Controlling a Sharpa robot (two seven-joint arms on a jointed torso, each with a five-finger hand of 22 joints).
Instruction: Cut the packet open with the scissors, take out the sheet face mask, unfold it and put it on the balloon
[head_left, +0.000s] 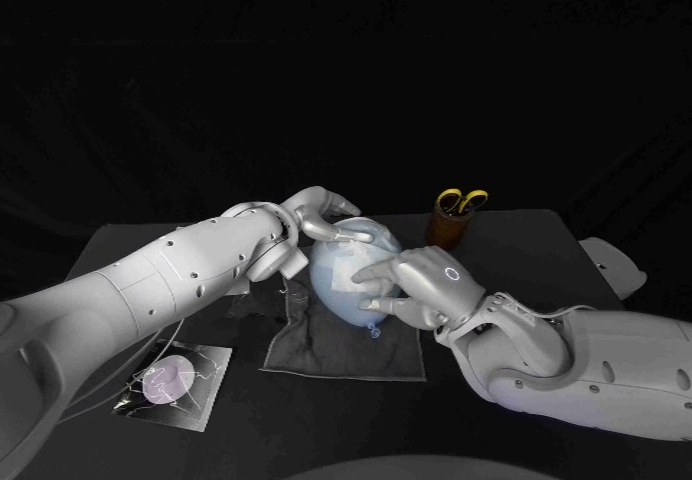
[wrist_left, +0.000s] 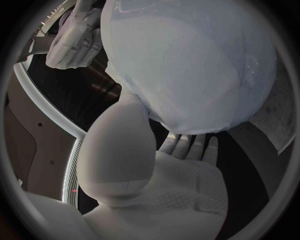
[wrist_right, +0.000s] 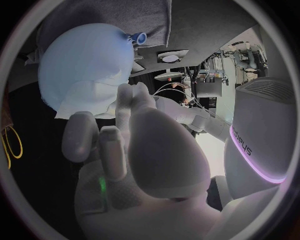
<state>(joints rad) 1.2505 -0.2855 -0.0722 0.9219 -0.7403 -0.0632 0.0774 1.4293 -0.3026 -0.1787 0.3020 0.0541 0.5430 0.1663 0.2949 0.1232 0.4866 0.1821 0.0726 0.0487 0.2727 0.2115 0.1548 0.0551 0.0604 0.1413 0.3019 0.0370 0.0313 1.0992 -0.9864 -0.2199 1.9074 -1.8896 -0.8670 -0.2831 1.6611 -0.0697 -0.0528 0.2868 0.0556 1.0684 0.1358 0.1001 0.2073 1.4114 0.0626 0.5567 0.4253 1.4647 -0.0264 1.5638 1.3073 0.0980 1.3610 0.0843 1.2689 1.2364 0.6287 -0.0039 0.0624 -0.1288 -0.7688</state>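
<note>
A pale blue balloon (head_left: 336, 262) (wrist_left: 187, 65) (wrist_right: 81, 55) is up between my two hands above a grey cloth (head_left: 339, 355), its knot pointing down. My left hand (head_left: 310, 215) (wrist_left: 181, 185) cups it from the far side, fingers over its top. The white sheet mask (head_left: 346, 287) (wrist_right: 94, 97) lies on the balloon's near side. My right hand (head_left: 426, 285) (wrist_right: 137, 160) pinches the mask against the balloon with thumb and a finger. The cut silver packet (head_left: 173, 378) lies at the front left. Yellow-handled scissors (head_left: 462, 198) stand in a brown cup (head_left: 450, 232).
The cup with the scissors stands just behind my right hand. A white object (head_left: 613, 265) sits at the table's right edge. The packet lies under my left forearm.
</note>
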